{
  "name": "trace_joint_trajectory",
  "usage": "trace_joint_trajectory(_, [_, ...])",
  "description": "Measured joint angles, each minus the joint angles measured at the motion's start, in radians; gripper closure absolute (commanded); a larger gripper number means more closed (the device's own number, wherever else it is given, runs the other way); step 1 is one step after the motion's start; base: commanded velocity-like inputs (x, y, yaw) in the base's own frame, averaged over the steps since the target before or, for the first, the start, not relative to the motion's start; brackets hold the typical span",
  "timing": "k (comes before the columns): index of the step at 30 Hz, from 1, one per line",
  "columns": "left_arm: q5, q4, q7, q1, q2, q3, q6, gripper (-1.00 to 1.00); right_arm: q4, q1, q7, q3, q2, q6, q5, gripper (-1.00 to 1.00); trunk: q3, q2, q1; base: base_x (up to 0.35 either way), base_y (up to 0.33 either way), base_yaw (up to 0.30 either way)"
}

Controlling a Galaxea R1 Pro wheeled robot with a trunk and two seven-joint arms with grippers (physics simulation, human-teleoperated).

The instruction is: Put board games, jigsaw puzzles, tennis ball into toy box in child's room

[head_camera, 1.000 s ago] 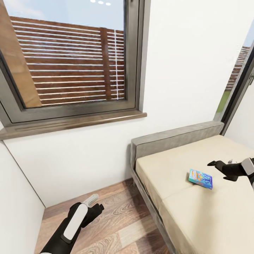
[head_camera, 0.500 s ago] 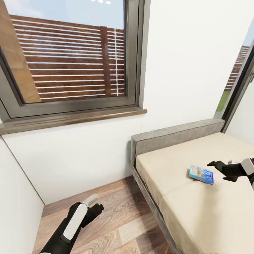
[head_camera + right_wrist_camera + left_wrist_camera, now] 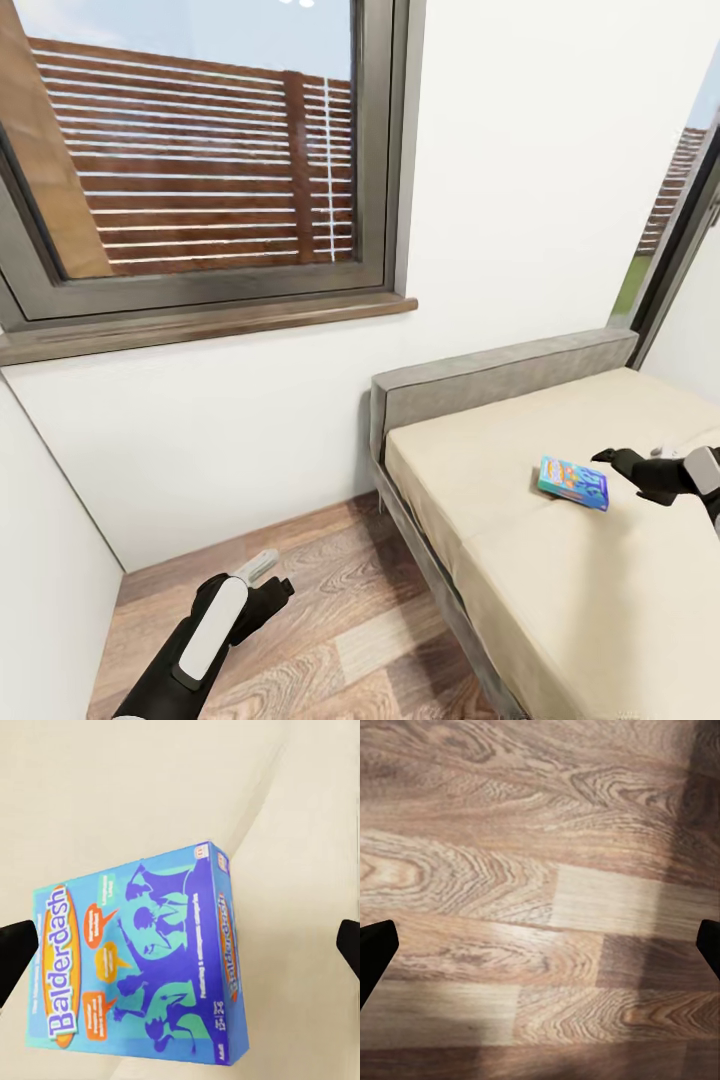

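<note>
The right claw (image 3: 628,470) has crept closer to the blue game (image 3: 572,482) lying flat on the bed (image 3: 520,580). It is wide open and holds nothing, so the grab comes next. The left claw (image 3: 268,580) hangs open over the floor (image 3: 540,870).

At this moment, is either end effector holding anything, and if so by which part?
Nothing is held. The right end effector is open, just short of the blue board game lying flat on the bed. The left end effector is open above bare floor.
</note>
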Motion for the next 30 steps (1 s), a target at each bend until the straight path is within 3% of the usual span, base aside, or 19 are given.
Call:
trace_joint_trajectory(5, [0.000,0.000,0.000,0.000,0.000,0.000,0.000,-1.00,0.001,0.001,0.002,0.001,0.002,-0.063,0.000,-1.00,-0.016,-0.035,0.019,0.000,0.000,0.000])
trace_joint_trajectory(9, [0.000,-0.001,0.000,0.000,0.000,0.000,0.000,-1.00,0.001,0.001,0.003,0.000,0.003,-0.071,0.000,-1.00,-0.028,-0.063,0.035,0.000,0.000,0.000])
trace_joint_trajectory(30, [-0.012,0.004,-0.009,0.025,0.010,-0.005,0.008,-1.00,0.002,0.008,0.048,0.000,0.009,-0.065,0.003,-1.00,-0.028,-0.063,0.035,0.000,0.000,0.000])
